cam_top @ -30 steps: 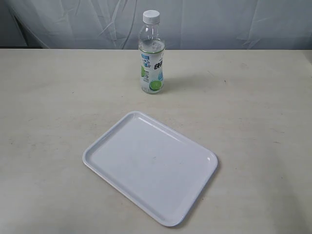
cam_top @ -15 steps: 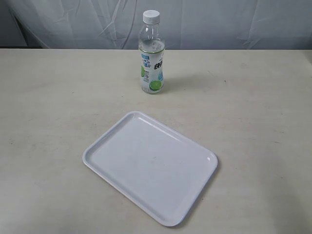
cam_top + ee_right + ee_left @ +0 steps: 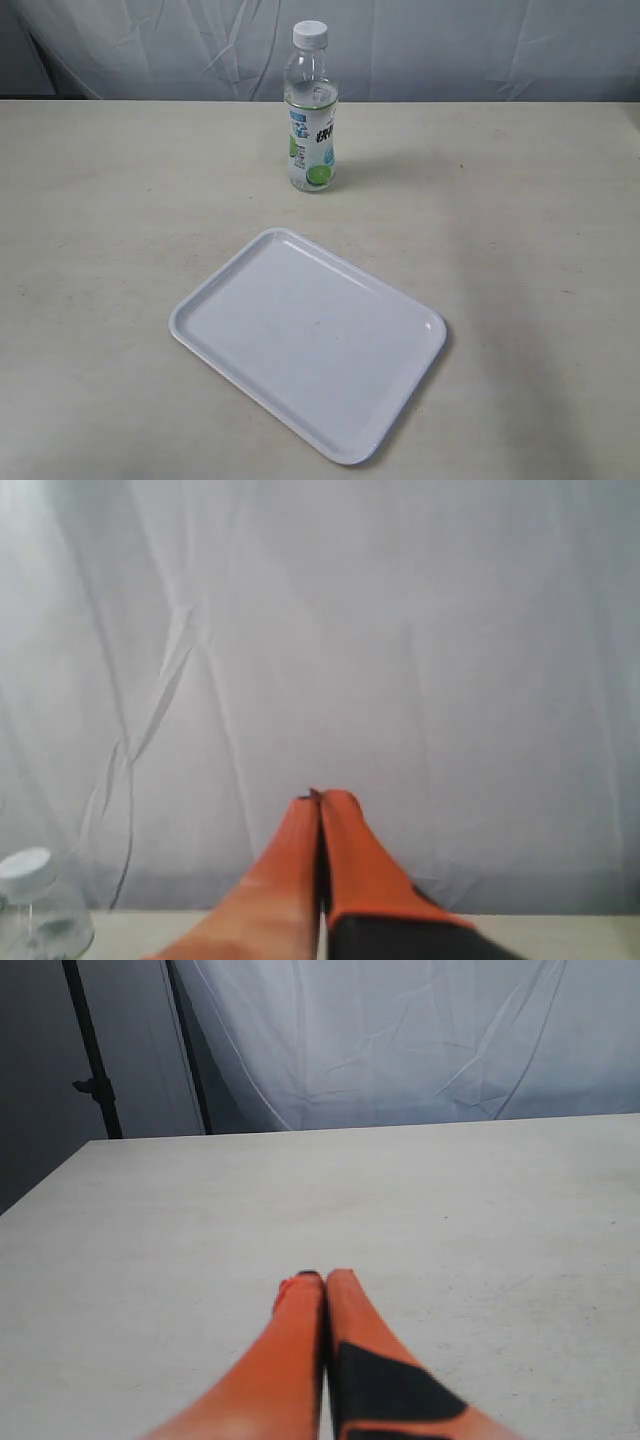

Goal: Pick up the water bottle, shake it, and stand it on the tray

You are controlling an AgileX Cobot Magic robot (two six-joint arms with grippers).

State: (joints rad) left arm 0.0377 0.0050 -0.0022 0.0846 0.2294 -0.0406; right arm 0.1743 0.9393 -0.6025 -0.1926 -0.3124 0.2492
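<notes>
The water bottle (image 3: 311, 110), clear with a white cap and a lime label, stands upright at the back of the table. In front of it lies the flat white tray (image 3: 200, 300), turned at an angle and with nothing on it. Neither arm shows in the exterior view. My left gripper (image 3: 324, 1275) is shut, its orange fingers pressed together above bare tabletop. My right gripper (image 3: 320, 796) is shut too and points at the white curtain; the bottle's cap (image 3: 26, 864) shows at the edge of that view, apart from the fingers.
A beige table (image 3: 520, 200) carries the bottle and tray. A white curtain (image 3: 450, 45) hangs behind its far edge. A dark stand pole (image 3: 90, 1050) rises beyond the table's corner in the left wrist view.
</notes>
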